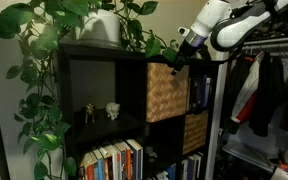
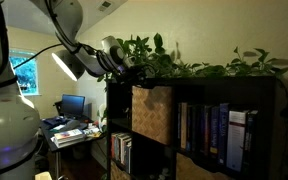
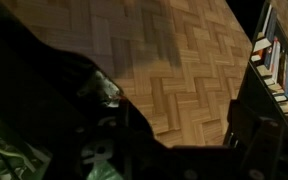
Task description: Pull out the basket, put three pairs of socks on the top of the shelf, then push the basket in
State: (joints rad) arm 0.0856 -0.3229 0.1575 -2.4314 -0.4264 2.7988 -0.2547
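I see the basket (image 1: 167, 90) in an upper cubby of the shelf (image 1: 102, 52). It is light tan, herringbone-woven and upright, its front seemingly a little proud of the frame. The shelf is black, tall and square-cubbied, and it stands past the right edge of the desk (image 2: 69, 135). In my wrist view the weave fills most of the picture.

My jaws are only a dark blur at the lower left and lower right of the wrist view; I cannot tell how they stand. The basket (image 3: 184, 70) overruns that frame's top edge. In an exterior view leaves (image 2: 149, 55) perhaps cover their tips, and the shelf (image 2: 175, 130) is cut off below.
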